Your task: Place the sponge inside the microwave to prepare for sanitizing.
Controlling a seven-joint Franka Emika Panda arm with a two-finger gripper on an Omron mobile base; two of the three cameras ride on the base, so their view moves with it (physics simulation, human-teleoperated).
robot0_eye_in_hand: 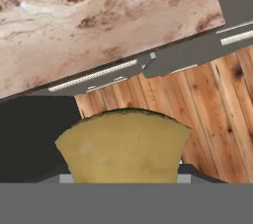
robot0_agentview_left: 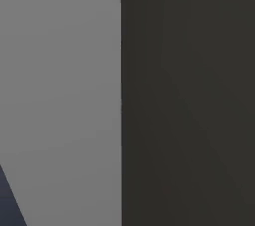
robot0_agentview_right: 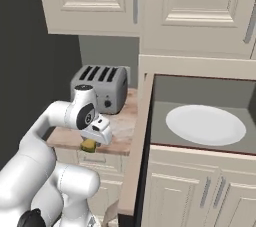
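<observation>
Gripping the sponge (robot0_eye_in_hand: 123, 146) between them, the fingers (robot0_agentview_right: 91, 142) hang beside the counter (robot0_agentview_right: 120, 126) edge.

— where's the small yellow sponge block (robot0_agentview_right: 89, 144) with the olive-brown side?
— it's held between the robot's fingers, at the counter's front edge, left of the microwave. in the hand view it (robot0_eye_in_hand: 123, 146) looks mottled yellow, up close.
— and the wide microwave box (robot0_agentview_right: 200, 106)?
— door swung open, grey cavity showing, white round plate (robot0_agentview_right: 205, 124) lying flat inside.
</observation>
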